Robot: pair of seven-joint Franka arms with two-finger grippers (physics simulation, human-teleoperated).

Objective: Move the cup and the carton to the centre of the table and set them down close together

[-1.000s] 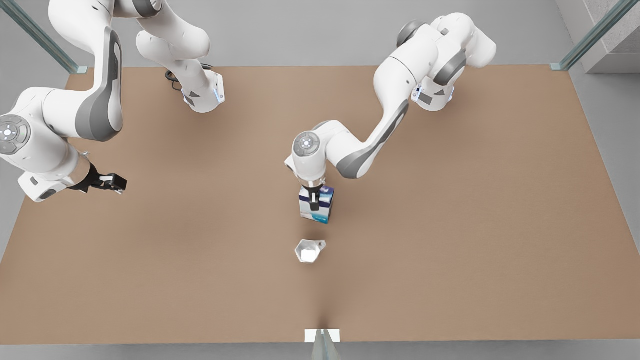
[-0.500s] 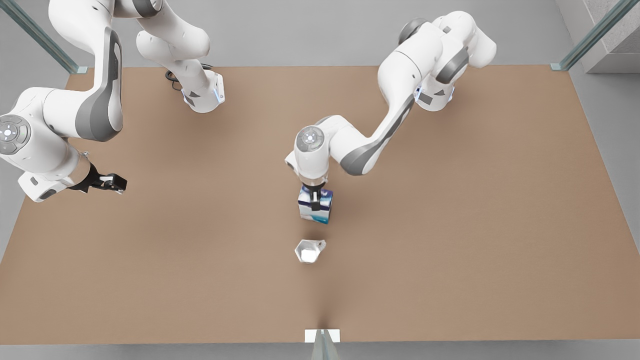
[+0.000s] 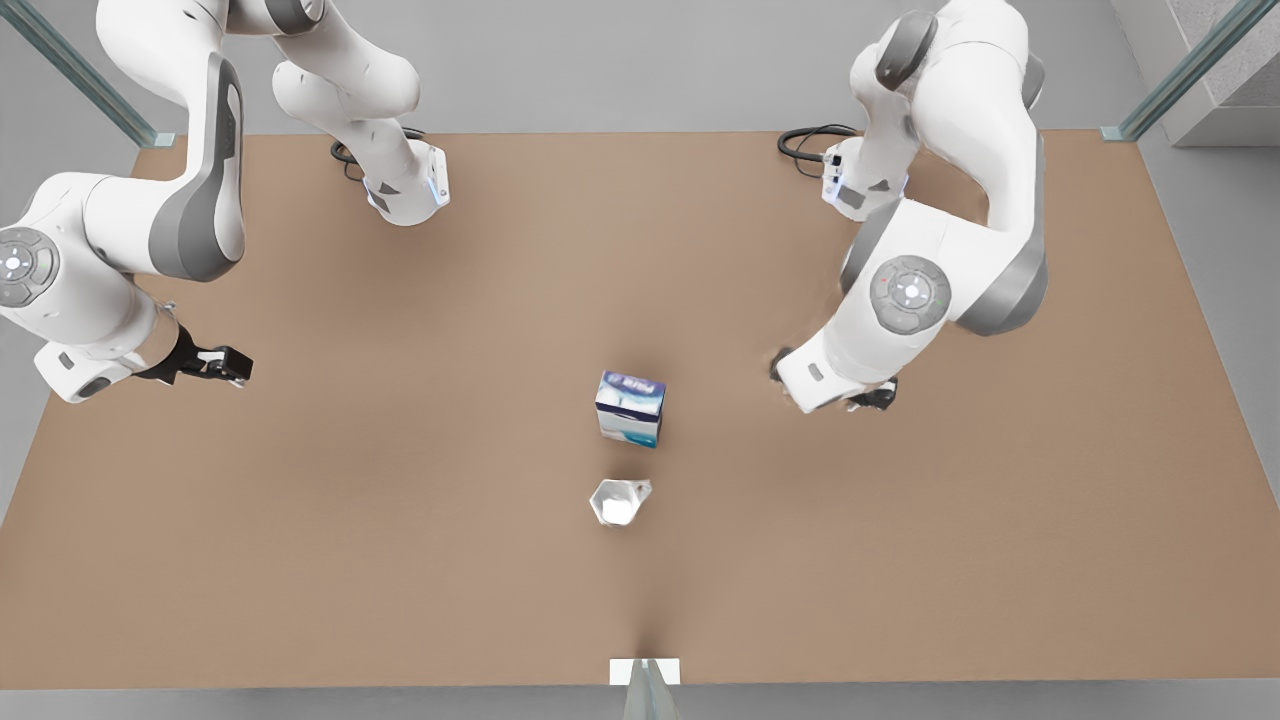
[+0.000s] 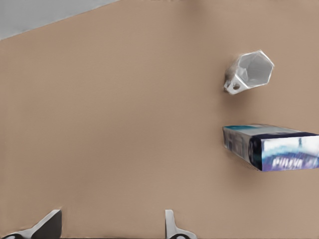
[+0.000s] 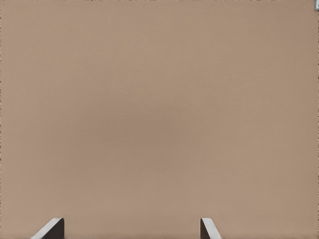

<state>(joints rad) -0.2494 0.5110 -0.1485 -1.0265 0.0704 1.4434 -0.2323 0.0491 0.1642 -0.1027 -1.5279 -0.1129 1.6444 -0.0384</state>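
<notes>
Nearest, the cup (image 3: 620,501) sits upright on the surface (image 3: 400,560) approx. mid-width, touched by nothing. Just beyond it, apart by a small gap, stands the carton (image 3: 630,408), dark blue lettered band on top, also free. Both show in the left wrist view, cup (image 4: 249,72) beside carton (image 4: 271,147).

Left tool (image 3: 225,366) hangs at the front view's left, well apart from both objs; the wrist is tilted so the tool points toward the centre. Its fingers (image 4: 172,228) are spread, holding nothing.

Right tool (image 3: 832,388) is at the front view's right of the carton, pointing down under a bent elbow, mostly hidden by its own wrist. The right wrist view has its fingers (image 5: 208,228) wide apart over bare surface, w/ nothing between.

Farthest, a cable (image 3: 805,145) loops by that arm's base.
</notes>
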